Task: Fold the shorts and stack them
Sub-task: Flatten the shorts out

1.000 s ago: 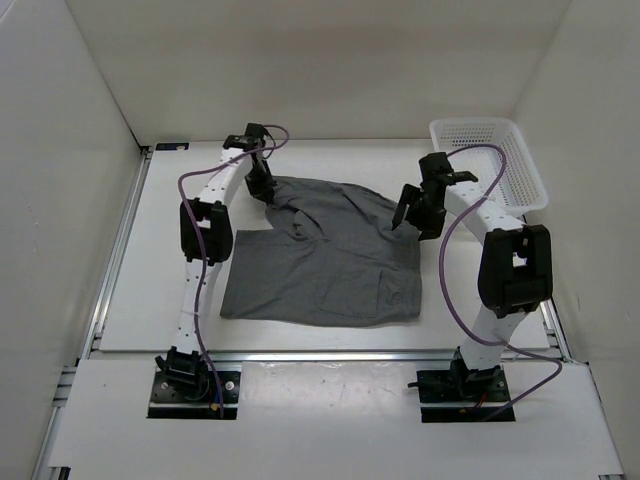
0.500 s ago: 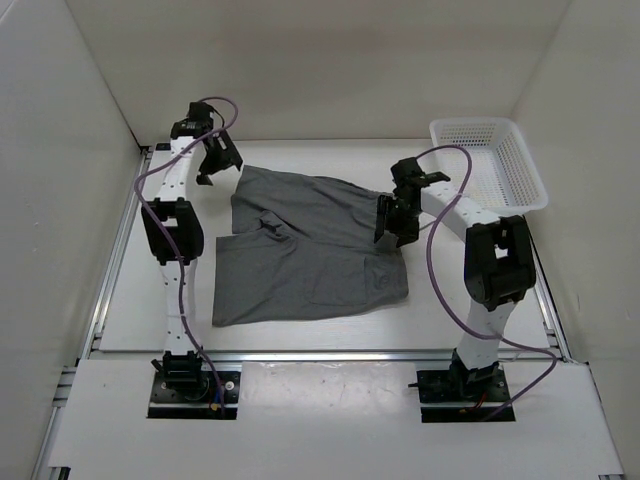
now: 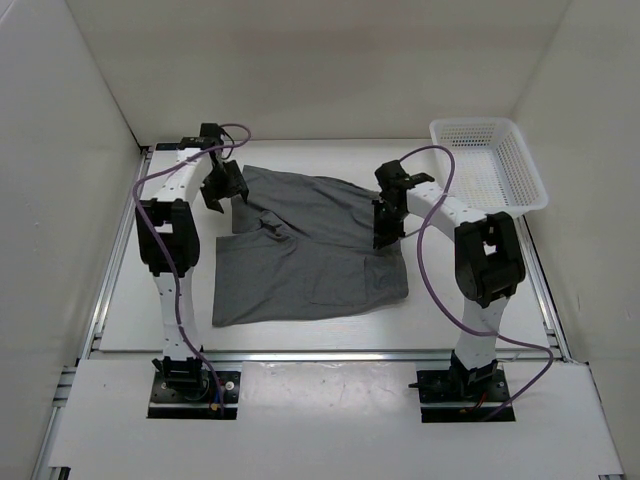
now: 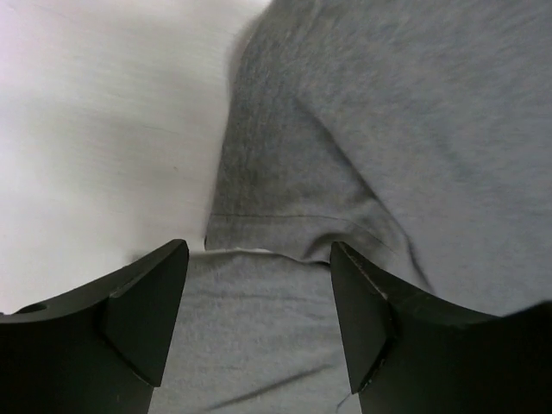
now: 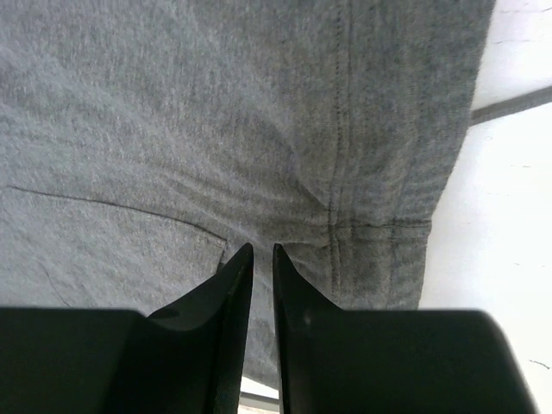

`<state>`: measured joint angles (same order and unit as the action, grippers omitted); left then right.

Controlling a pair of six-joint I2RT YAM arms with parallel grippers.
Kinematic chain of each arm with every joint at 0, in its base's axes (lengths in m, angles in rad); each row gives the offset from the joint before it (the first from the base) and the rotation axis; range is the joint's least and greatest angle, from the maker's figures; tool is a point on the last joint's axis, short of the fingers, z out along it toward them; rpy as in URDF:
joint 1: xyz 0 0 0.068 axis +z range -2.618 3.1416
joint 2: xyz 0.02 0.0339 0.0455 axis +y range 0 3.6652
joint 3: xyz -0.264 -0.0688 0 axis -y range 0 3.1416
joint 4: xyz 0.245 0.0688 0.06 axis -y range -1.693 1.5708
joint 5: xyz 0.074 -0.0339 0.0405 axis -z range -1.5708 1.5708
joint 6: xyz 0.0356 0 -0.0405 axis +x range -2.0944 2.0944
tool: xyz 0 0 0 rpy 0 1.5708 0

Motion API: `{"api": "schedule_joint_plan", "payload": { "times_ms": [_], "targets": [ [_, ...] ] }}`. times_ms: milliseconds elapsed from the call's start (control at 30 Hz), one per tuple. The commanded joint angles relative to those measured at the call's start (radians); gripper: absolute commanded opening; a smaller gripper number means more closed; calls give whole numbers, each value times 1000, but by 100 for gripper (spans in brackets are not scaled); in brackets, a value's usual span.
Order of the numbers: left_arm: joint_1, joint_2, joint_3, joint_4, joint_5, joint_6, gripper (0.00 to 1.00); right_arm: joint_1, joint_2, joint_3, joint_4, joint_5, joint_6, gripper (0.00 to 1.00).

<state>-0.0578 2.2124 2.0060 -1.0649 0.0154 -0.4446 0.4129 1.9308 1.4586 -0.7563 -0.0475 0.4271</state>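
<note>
Left tool [image 4: 259,259] swings back, open, over far-left hem of grey soft-fabric shorts [image 3: 315,255] lying flat on white worktop [image 3: 460,300], long axis left-right; right tool [image 5: 259,250] nearly closed at right edge, grip unclear.

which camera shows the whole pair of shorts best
The top view: it takes in the whole shorts, lying on the table with their full outline visible. The left wrist view shows only a hem lying over more grey cloth. The right wrist view shows only a close patch with a stitched seam.
</note>
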Motion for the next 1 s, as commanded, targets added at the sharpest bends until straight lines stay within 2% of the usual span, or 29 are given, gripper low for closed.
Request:
{"api": "schedule_joint_plan", "payload": {
  "times_ms": [0, 100, 200, 233, 267, 300, 333, 367, 400, 667, 700, 733, 767, 800, 867, 967],
  "targets": [
    [-5, 23, -18, 11, 11, 0, 78, -2, -32, 14, -2, 28, 6, 19],
    [-5, 67, -9, 11, -2, 0, 77, -2, -50, 3, -2, 37, -4, 21],
    [-5, 112, 0, 11, -2, 0, 67, -13, -59, -6, -2, 37, -4, 27],
    [-5, 112, 0, 11, -2, 0, 67, -22, -59, -6, -2, 37, -4, 30],
    [-5, 125, 0, 0, -2, 0, 64, -22, -59, -6, -2, 37, -4, 39],
    [-5, 125, -10, 0, -2, 10, 58, -31, -59, -6, -2, 37, -4, 43],
    [-5, 125, -10, 0, 9, 10, 36, -31, -59, -6, -2, 37, -4, 46],
    [4, 125, -10, 0, 9, 10, 21, -42, -59, -6, -2, 37, -4, 52],
    [13, 125, -10, 0, 9, 10, 10, -42, -59, -6, -2, 37, -4, 54],
    [114, 81, 97, -53, -51, 21, 10, -42, -29, 39, -11, 6, -4, 54],
    [124, 81, 109, -70, -51, 21, 12, -42, -29, 39, -11, 6, -4, 54],
    [136, 81, 120, -82, -51, 32, 21, -42, -29, 39, -11, 15, -4, 54],
    [136, 81, 129, -92, -51, 32, 38, -42, -29, 39, -11, 15, -4, 54],
    [136, 81, 129, -104, -63, 41, 62, -42, -29, 39, -11, 15, -14, 54],
    [136, 53, 94, -104, -74, 41, 100, -33, -29, 39, -20, 15, -14, 54],
    [127, -22, 21, -104, -74, 41, 100, -22, -38, 39, -29, 24, -24, 52]
  ]
}}
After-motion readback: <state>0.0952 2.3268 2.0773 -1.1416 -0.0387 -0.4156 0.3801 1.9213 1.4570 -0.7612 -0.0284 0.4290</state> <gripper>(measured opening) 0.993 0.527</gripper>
